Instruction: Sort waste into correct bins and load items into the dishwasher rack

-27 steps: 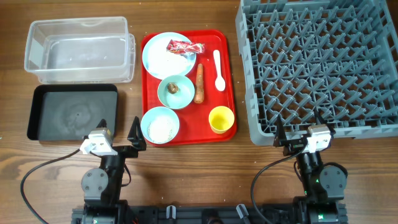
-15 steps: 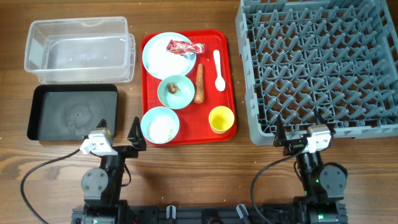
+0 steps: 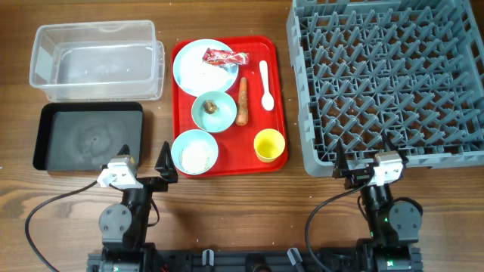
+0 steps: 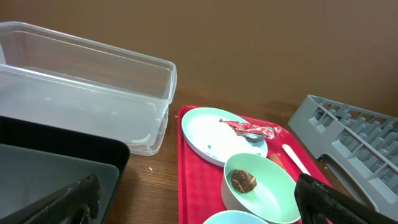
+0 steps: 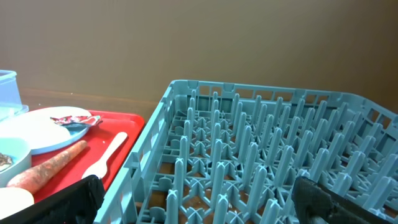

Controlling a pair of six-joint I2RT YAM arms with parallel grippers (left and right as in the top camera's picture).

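On the red tray [image 3: 236, 147] lie a pale blue plate [image 3: 198, 72] with a red wrapper [image 3: 224, 57], a carrot [image 3: 242, 100], a white spoon [image 3: 265, 85], a bowl [image 3: 214, 113] holding a brown lump [image 3: 212, 107], a bowl [image 3: 194, 151] of rice and a yellow cup [image 3: 269, 145]. No crumpled paper shows. The clear tub [image 3: 94, 60] and black tray [image 3: 87, 136] are at the left, and the grey rack [image 3: 393, 75] is at the right. My left gripper [image 3: 145, 156] is open and empty near the rice bowl. My right gripper [image 3: 364, 155] is open and empty at the rack's near edge.
In the left wrist view the lump bowl [image 4: 261, 186] and plate [image 4: 211, 134] lie ahead between the fingers [image 4: 74, 199], with the tub [image 4: 81, 81] to the left. In the right wrist view the rack's pegs [image 5: 261, 143] fill the front, with the spoon [image 5: 106, 158] and carrot [image 5: 50, 165] to the left.
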